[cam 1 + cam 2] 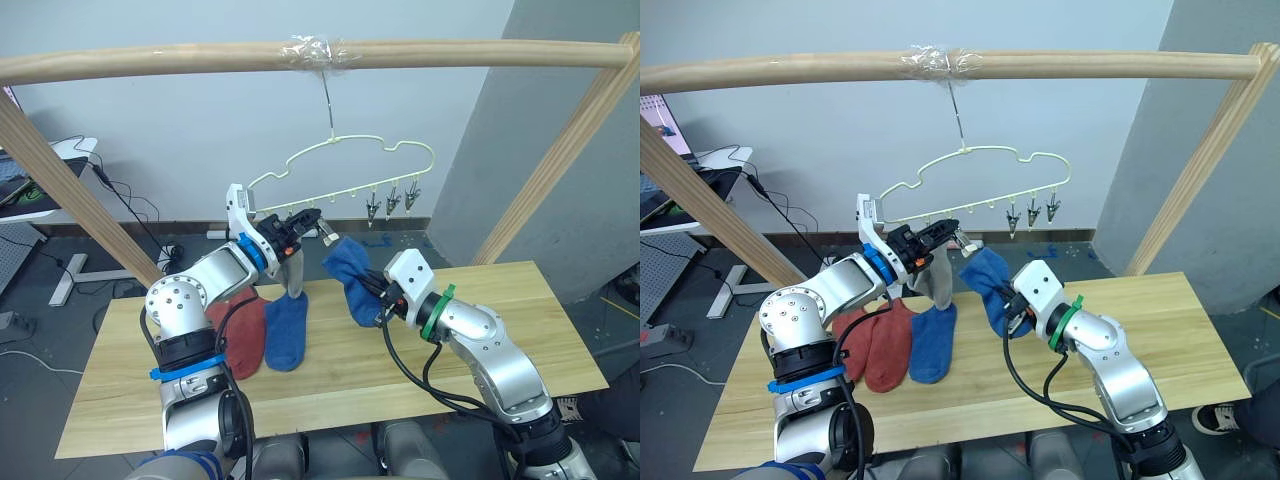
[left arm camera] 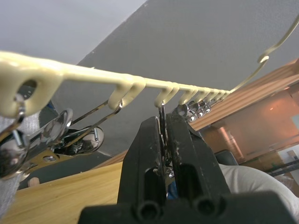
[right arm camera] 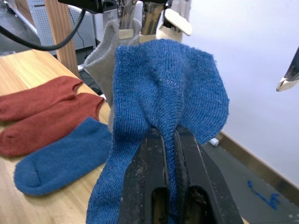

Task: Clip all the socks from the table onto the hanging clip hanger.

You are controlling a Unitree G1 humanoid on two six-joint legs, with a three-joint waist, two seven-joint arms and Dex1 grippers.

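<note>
Socks: one grey sock (image 1: 936,282) hangs clipped, a blue sock (image 3: 163,98) is pinched in the right gripper (image 3: 170,140) at the hanger's six o'clock, the left gripper (image 2: 164,140) squeezes a clip (image 2: 161,114), and three socks lie on the table (image 1: 480,330).

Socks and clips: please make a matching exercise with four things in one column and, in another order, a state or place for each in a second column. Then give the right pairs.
Things:
1. grey sock
2. raised blue sock
3. red socks
4. left tool

States:
A. lying flat on the table
B. shut on a clip of the hanger
C. hanging from the hanger
D. gripped by the right tool

Pairs: 1-C, 2-D, 3-A, 4-B
</note>
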